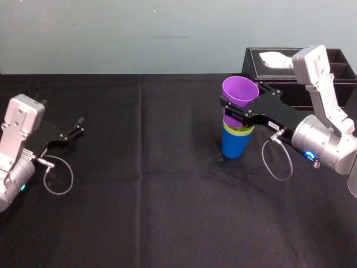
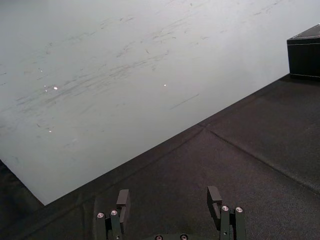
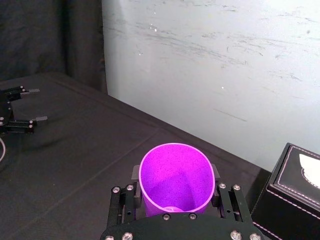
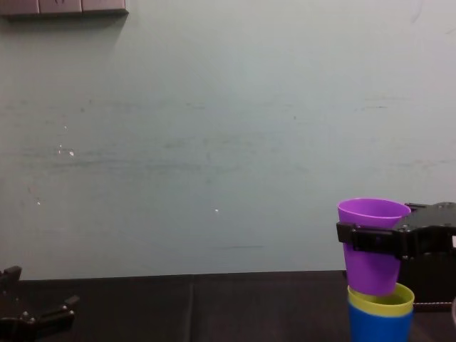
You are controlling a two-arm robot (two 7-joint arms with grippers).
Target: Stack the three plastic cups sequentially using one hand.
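- Right gripper [image 1: 239, 113]: fingers [image 3: 135, 174] clenched on the purple tapered plastic cup [image 1: 240, 89], one on each side of the wall, a little below the rim. Right of centre in the head view, lower right in the chest view.
- Purple cup held above the other two. Chest view: its base sits just at, or barely inside, the rim of the yellow-green plastic cup [image 4: 381, 302]. Most of its wall stands clear above that rim, so it is not seated.
- Head view: the purple cup's mouth leans toward the upper right of the frame. Chest view shows it near upright. Cannot tell how true the tilt is.
- Yellow-green cup is nested in the blue plastic cup [image 1: 235, 146]; only a band of its rim shows above the blue.
- Blue cup stands upright on the black cloth-covered surface [image 1: 167, 195], just in front of the black tissue box [image 1: 263, 72] in the upper right.
- Progress, by my reading: the first nesting is done and the second is at the point of entry. Left to do: lower the purple cup fully in and let go.
- Cups look smooth, thin-walled and glossy, alike in size; the purple interior is empty in the right wrist view.
- Left gripper [image 1: 77, 128]: fingers spread, nothing between them, parked low at the left edge, well apart from the stack.
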